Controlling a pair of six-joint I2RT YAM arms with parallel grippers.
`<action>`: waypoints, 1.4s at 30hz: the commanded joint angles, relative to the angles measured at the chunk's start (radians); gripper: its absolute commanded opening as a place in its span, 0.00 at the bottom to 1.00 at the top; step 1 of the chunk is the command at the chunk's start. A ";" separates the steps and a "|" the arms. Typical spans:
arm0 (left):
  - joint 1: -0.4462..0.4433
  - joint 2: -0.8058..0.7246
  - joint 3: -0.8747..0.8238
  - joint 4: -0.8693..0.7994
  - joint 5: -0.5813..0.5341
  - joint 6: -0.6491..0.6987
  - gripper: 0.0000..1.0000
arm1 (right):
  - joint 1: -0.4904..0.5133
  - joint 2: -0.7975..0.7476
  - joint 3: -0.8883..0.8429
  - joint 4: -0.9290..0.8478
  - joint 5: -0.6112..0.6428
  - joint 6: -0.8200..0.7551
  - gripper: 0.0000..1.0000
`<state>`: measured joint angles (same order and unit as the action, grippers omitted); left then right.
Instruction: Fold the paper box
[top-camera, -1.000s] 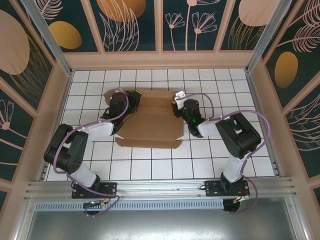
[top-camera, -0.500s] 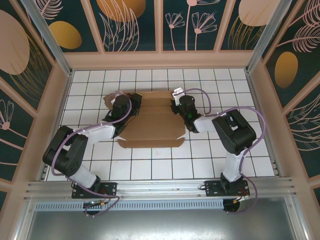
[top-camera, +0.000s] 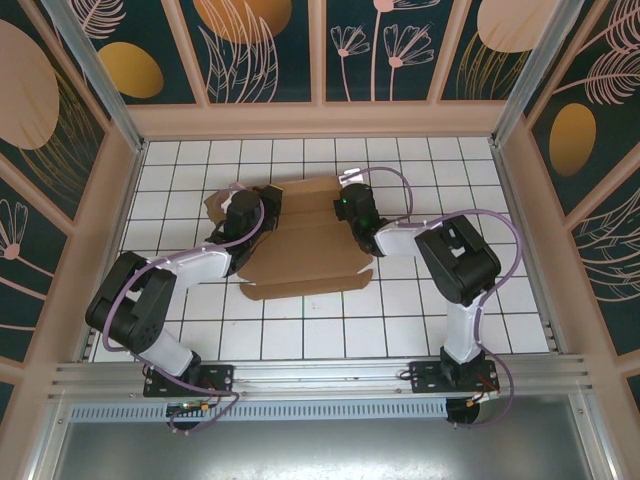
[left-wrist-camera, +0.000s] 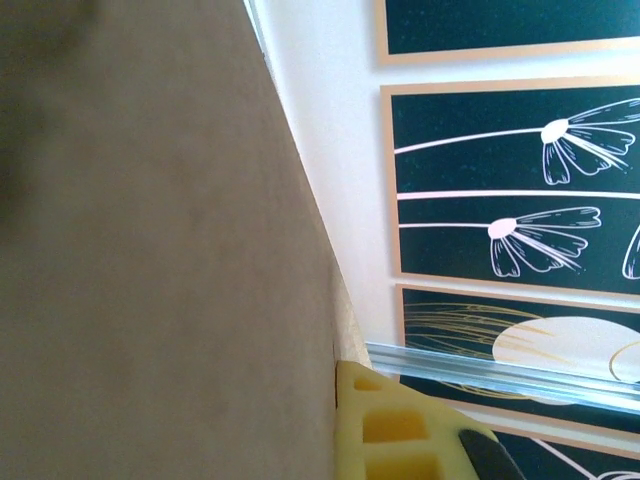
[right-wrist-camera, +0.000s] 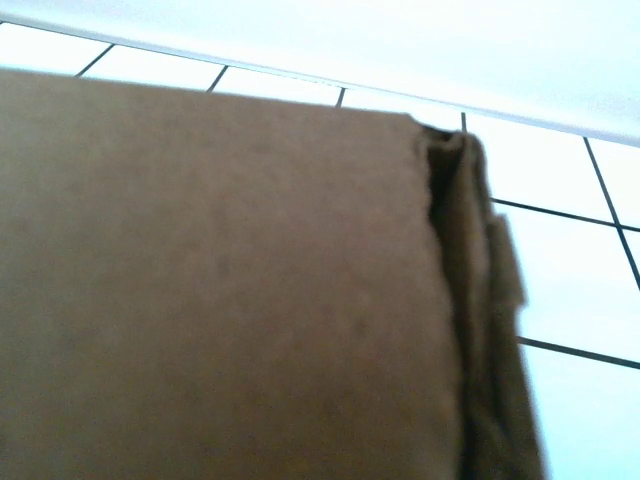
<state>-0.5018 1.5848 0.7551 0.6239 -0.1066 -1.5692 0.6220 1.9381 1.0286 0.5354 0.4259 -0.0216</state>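
Paper box (top-camera: 305, 245) is lying mid-table on the white tiled table (top-camera: 400, 320), brown cardboard mostly opened flat with creases showing, and the front edge is sitting nearest the arm bases. Left gripper (top-camera: 250, 205) is sitting at the box's left side and is closed on the left flap. In the left wrist view the cardboard is running right up against its yellow finger pad (left-wrist-camera: 400, 435), and the other finger is hiding behind the sheet. Right gripper (top-camera: 345, 205) is reaching over the box's right edge near the far corner. Its wrist camera is looking at blurred cardboard with a folded edge on the right and tiles beyond. Cannot tell if the right jaws are open or closed.
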 joint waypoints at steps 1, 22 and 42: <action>-0.035 0.013 -0.034 -0.137 0.065 -0.013 0.00 | 0.038 0.062 0.042 -0.100 0.216 0.010 0.13; -0.041 0.041 -0.085 -0.072 0.090 -0.017 0.00 | 0.000 0.012 -0.080 0.068 -0.096 0.056 0.00; -0.038 -0.104 -0.087 -0.173 0.094 0.191 0.65 | -0.064 -0.096 -0.187 0.109 -0.057 0.009 0.00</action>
<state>-0.5331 1.5288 0.6895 0.5518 -0.0364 -1.4494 0.5804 1.8683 0.8837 0.6563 0.3637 -0.0128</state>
